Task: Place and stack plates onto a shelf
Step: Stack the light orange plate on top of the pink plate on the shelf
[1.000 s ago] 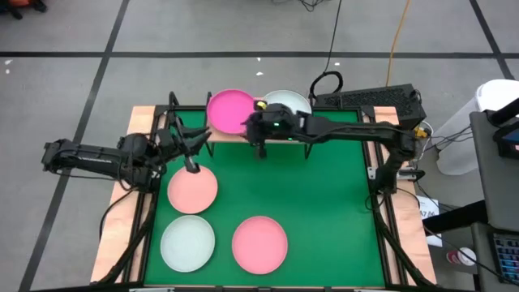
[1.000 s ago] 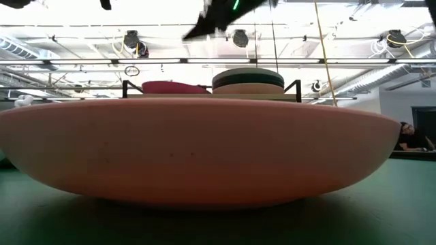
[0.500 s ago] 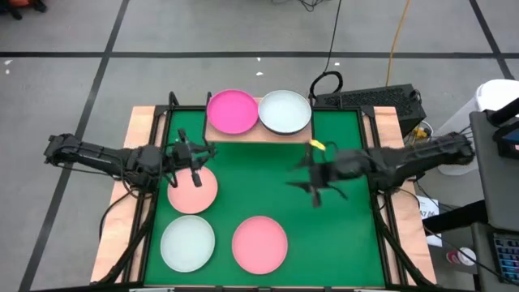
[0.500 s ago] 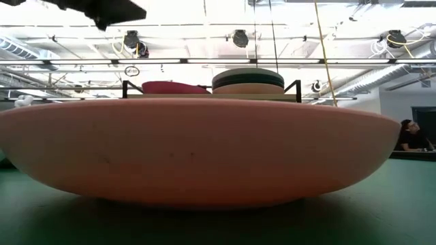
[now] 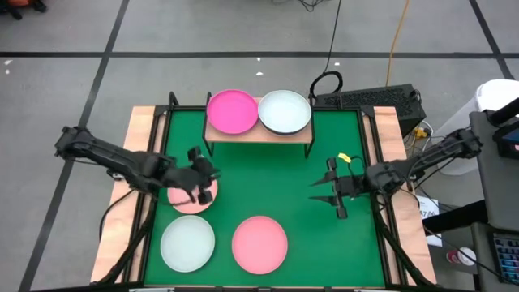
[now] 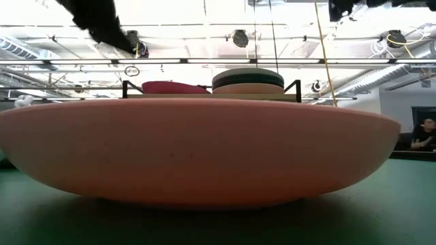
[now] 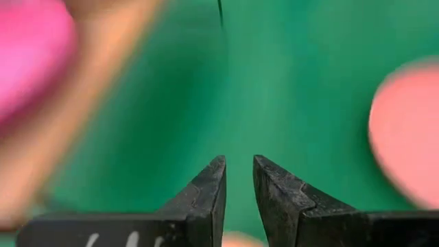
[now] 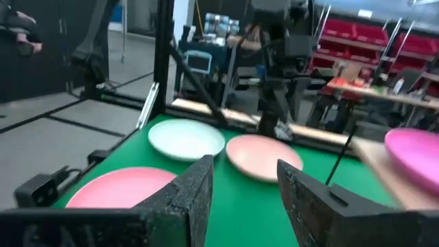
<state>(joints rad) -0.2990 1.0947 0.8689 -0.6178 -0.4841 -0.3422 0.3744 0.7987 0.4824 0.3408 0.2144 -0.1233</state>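
Note:
The shelf point(image 5: 258, 135) stands at the table's far edge. It bears a magenta plate point(image 5: 231, 111) and, to its right, a stack topped by a pale plate point(image 5: 284, 111). Three plates lie flat on the green mat: salmon point(image 5: 182, 201), mint-white point(image 5: 187, 243) and pink point(image 5: 259, 243). My left gripper point(image 5: 204, 193) hangs over the salmon plate's right part, tipped downward. Its fingers point(image 7: 239, 180) stand a narrow gap apart with only mat between them. My right gripper point(image 5: 320, 193) hovers open near the table's right side, pointing level toward the left, with nothing between its fingers point(image 8: 243, 182).
In the low view the pink plate point(image 6: 197, 156) fills the foreground, with the shelf and its plates point(image 6: 247, 80) behind it. The mat between the shelf and the near plates is bare. A black frame point(image 5: 381, 219) borders the table. A person point(image 6: 424, 133) sits beyond the table at the right.
My right gripper has drawn back from the shelf's front, going toward the table's right edge and near side and sinking; it stays open. My left gripper has moved a little toward the near edge, over the salmon plate, and tipped downward. No plate has moved.

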